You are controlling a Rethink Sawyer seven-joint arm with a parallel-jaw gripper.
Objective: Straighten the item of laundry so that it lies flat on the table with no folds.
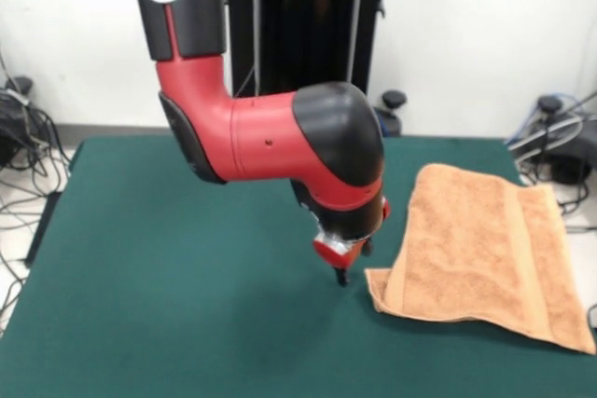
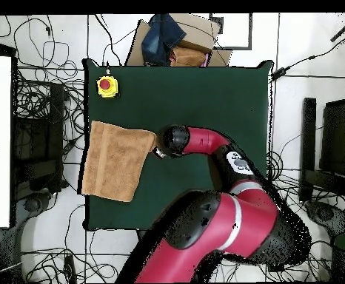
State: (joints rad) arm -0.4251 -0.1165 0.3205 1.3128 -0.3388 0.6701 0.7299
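**Towel corner waits by the claw**

Nearest me, the towel [image 1: 485,249] lies at the table's [image 1: 168,305] left edge, partly folded over. Beside its far-right corner hovers the claw [image 1: 341,272]; whether it's open, I cannot tell. Best pinch only the top layer, then draw it outward slowly.

- Towel [image 1: 485,244]: light orange-tan terry, with a paler woven stripe band
- Table [image 1: 168,277]: dark green
- Arm [image 1: 270,137]: red with black joint sections
- Button [image 2: 106,86], table corner at 10 o'clock overhead: red on yellow base
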